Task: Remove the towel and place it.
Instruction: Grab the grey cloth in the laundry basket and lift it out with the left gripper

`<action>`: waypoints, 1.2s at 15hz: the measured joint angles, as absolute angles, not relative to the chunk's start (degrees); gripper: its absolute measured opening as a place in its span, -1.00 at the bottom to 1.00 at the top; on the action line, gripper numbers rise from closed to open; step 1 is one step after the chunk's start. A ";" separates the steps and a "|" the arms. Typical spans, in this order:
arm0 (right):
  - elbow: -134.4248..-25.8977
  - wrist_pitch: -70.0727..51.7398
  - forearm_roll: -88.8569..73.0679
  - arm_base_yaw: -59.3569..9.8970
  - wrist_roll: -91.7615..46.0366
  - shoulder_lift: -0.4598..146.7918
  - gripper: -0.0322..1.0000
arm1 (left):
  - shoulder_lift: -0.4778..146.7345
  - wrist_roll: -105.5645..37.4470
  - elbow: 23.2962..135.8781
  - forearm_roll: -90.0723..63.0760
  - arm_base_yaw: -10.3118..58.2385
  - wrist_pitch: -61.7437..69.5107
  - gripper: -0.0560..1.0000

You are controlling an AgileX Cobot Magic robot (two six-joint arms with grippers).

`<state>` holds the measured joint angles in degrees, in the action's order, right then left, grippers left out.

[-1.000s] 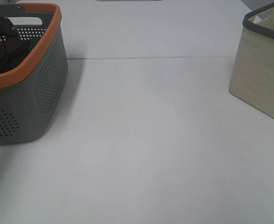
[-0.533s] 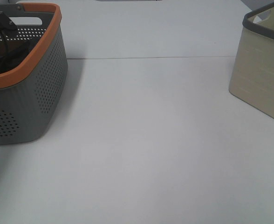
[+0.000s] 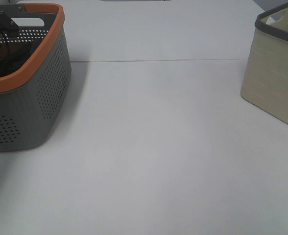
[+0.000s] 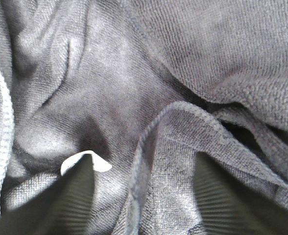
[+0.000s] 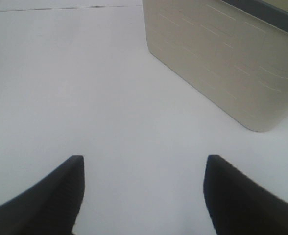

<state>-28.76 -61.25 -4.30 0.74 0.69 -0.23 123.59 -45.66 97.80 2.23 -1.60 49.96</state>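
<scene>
Left wrist view: left gripper stands half-open astride a towel fold, nothing pinched yet; right gripper gapes empty. Pinch deep, hem included, before lifting.

I read the towel as dark charcoal with a purple cast, its nap finely ribbed, with a small white tag on it. The left gripper shows dark grey pads with fine ridges. The basket is grey, patterned with rows of small round holes, and the basket rim is orange. The bin is beige with faint pale dashes, the bin rim dark grey. The table is plain pale grey-white, crossed by one thin dark line. The right gripper is black
</scene>
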 joint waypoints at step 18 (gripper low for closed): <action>-28.76 -61.25 -4.30 0.74 0.69 -0.23 0.25 | 115.28 -43.66 98.09 2.01 -1.60 56.49 -0.89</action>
<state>-28.76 -61.25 -4.30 0.74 0.69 -0.23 115.28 -43.66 98.09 2.01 -1.60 56.49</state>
